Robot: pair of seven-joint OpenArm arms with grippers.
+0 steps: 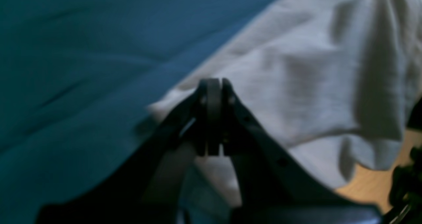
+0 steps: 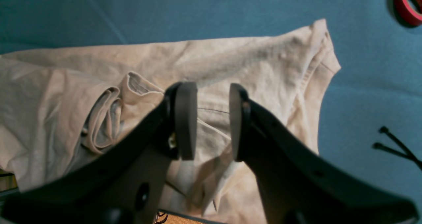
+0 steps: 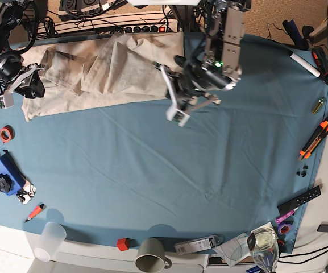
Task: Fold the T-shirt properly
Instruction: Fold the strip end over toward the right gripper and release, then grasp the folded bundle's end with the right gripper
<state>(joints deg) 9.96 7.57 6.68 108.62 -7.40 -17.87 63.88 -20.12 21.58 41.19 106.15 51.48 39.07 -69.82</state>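
T-shirt (image 3: pixel 104 71) bunched at counter (image 3: pixel 152 182) far-left corner: left end effector (image 1: pixel 213 117) pinched empty, right end effector (image 2: pixel 212 122) narrow-open w/ nothing btwn; grab hem corners, spread flat first.

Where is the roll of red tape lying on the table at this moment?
In the base view the red tape lies near the left edge of the blue cloth, just below the T-shirt and above the blue box.

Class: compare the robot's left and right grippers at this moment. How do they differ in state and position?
The left gripper is shut with nothing between its pads, beside the T-shirt's edge over the teal cloth. The right gripper is open, above the T-shirt itself. Both are black and hold nothing.
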